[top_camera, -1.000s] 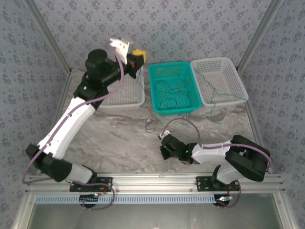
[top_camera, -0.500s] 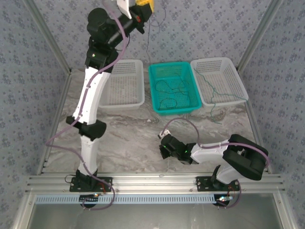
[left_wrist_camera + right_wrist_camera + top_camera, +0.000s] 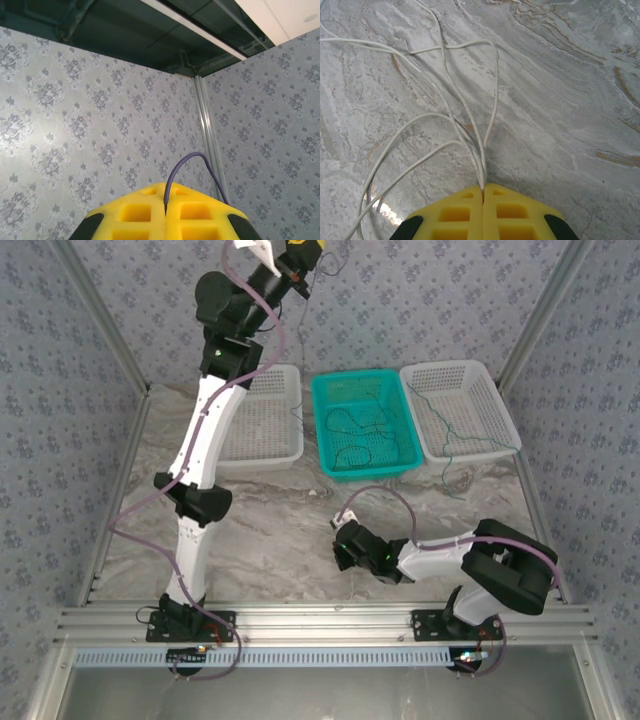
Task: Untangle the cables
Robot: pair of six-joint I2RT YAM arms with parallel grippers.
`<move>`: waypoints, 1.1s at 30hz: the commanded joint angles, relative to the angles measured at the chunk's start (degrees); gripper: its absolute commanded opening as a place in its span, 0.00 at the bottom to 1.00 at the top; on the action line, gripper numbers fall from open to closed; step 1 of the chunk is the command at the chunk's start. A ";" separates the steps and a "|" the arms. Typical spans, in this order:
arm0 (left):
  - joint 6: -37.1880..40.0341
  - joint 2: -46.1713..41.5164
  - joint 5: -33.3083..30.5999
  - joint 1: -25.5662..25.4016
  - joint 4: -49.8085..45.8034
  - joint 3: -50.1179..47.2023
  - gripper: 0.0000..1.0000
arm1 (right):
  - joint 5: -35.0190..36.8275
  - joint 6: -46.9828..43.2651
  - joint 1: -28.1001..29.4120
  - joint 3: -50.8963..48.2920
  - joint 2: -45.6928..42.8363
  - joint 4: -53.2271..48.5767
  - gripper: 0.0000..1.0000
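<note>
- Left arm is stretched high over the back of the table, with the left jaws [image 3: 303,248] up against the back wall, above the gap between the left white basket [image 3: 262,453] and the teal basket [image 3: 320,430]
- Wrist view: the left jaws [image 3: 165,202] are pressed together, pinching a dark cable [image 3: 192,157] right at the seam; it arches up out of the tips and curls over to the right
- From above, that cable is too thin to trace below the jaws, so I can't say where its far end lies
- More dark and green cables [image 3: 360,430] sit looped in the teal basket, and a green one [image 3: 447,465] trails over the near rim of the right white basket [image 3: 475,453] onto the table [image 3: 260,530]
- Down low, the right jaws [image 3: 342,548] are on the table, just in front of the teal basket and well apart from the left jaws
- Close up, the right jaws [image 3: 483,192] are clamped shut on a whitish cable [image 3: 497,85]; several strands leave the seam and fan straight ahead in crossing loops
- My read: the dark cable's length runs downward from the left jaws, so height does the separating while the right arm, the nearer one to the pile, anchors the whitish loops
- Risk: those crossed strands could tighten into a knot if pulled along their length
</note>
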 commanded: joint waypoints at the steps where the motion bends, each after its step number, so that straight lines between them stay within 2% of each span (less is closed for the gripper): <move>1: 0.70 -0.25 -0.07 -0.87 12.12 -0.50 0.00 | 3.06 0.11 -1.98 -0.42 5.95 -5.11 0.00; 11: -0.17 0.09 1.49 -2.95 15.75 -1.26 0.00 | 1.92 -0.49 -1.72 1.17 7.93 -5.60 0.00; 16: -2.00 0.76 1.49 -5.61 15.87 -0.98 0.00 | 1.77 -0.76 -1.63 1.89 8.96 -5.57 0.00; 21: -2.93 2.78 -0.08 -7.03 13.79 -8.37 0.00 | 2.00 -0.50 -1.32 1.63 9.15 -5.12 0.00; 23: -2.01 4.03 -3.00 -6.90 10.44 -10.67 0.00 | 2.64 0.17 -1.02 1.06 8.68 -5.35 0.00; 27: -1.22 6.14 -15.41 -6.27 -3.74 -11.22 0.00 | 3.88 1.26 -0.59 -0.57 6.84 -5.31 0.00; 28: -2.08 6.61 -16.63 -5.87 -7.21 -11.08 0.00 | 4.17 1.51 -0.64 -1.02 6.52 -4.96 0.00; 33: -4.60 11.45 -12.38 -5.11 -26.36 -4.21 0.00 | 6.01 2.20 -0.67 -1.39 6.13 -5.13 0.00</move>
